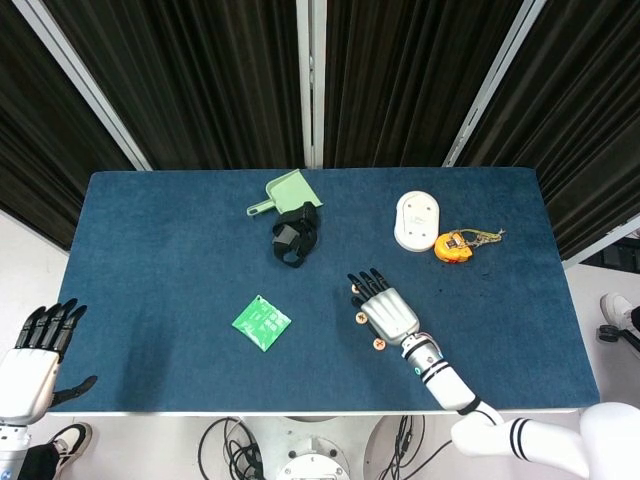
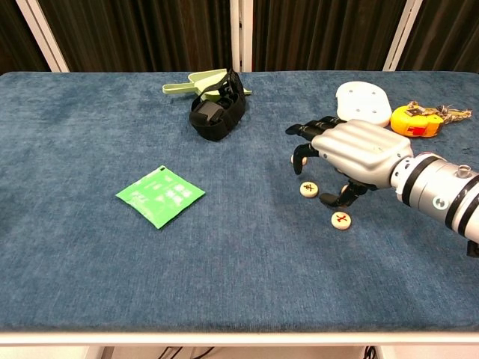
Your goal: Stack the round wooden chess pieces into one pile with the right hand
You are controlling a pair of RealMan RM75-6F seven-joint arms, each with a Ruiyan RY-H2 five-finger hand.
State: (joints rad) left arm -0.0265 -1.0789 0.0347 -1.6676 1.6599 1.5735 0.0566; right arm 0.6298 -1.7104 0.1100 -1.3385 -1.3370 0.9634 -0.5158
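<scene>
Backdrop: dark pleated curtains with pale metal bars behind the whole setup.
Table [image 1: 150,230]: big blue cloth-covered top, everything sits on it.
Right hand [image 2: 352,153]: palm down, fingers curved and hanging over the chess pieces [image 2: 309,189], thumb tucked under near the table; can't tell whether it's actually pinching anything yet, most of the cluster is hidden beneath it.
Left hand [image 1: 35,365]: off the near left corner, fingers loosely spread, holding nothing.
Pieces: two clearly visible in the chest view, one just under the fingertips, one [image 2: 341,220] nearer the front edge.
Doing it well, imo: pinch one disc by its rim, lift it straight up, set it flat and centred on a neighbour so the pile doesn't lean.
Containers: green dustpan [image 1: 284,192] at the back, nothing visible in its scoop; a black strap bundle [image 1: 294,233] touches its front edge.
</scene>
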